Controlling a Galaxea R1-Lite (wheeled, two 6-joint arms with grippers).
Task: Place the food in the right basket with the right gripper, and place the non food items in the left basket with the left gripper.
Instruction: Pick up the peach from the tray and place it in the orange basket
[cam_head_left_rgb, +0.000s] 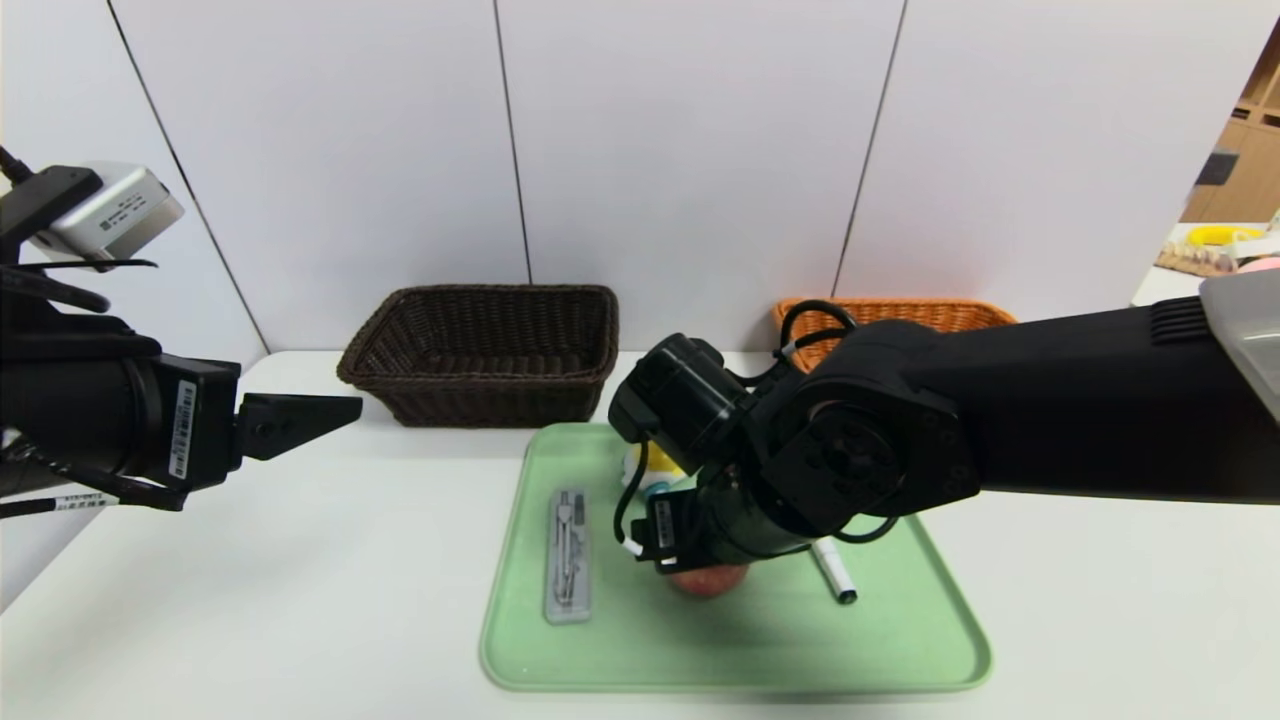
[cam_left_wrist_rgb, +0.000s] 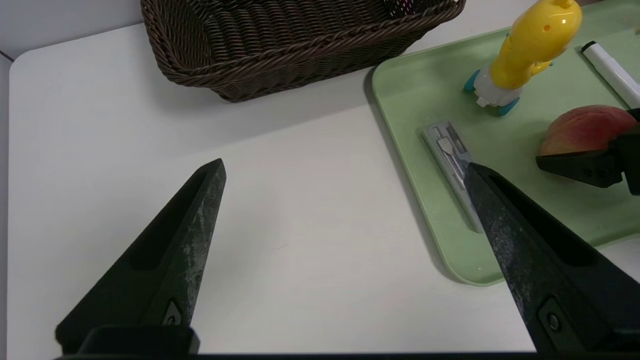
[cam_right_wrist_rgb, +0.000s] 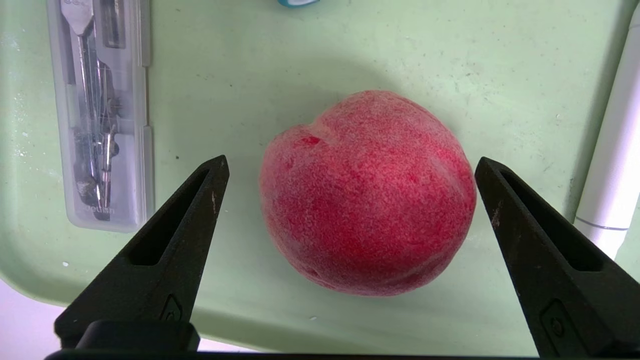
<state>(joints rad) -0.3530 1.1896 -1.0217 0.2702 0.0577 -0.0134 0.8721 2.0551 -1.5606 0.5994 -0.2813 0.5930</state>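
A red peach lies on a green tray. My right gripper is lowered over it and open, one finger on each side with a gap to the skin. In the head view the right wrist hides most of the peach. Also on the tray are a yellow duck toy, a flat grey case and a white pen. My left gripper hangs open and empty above the bare table, left of the tray. The dark brown basket stands behind the tray, the orange basket at the back right.
The white table ends at a pale panelled wall just behind both baskets. My right arm reaches across from the right and covers part of the orange basket. A shelf with odd items shows at the far right edge.
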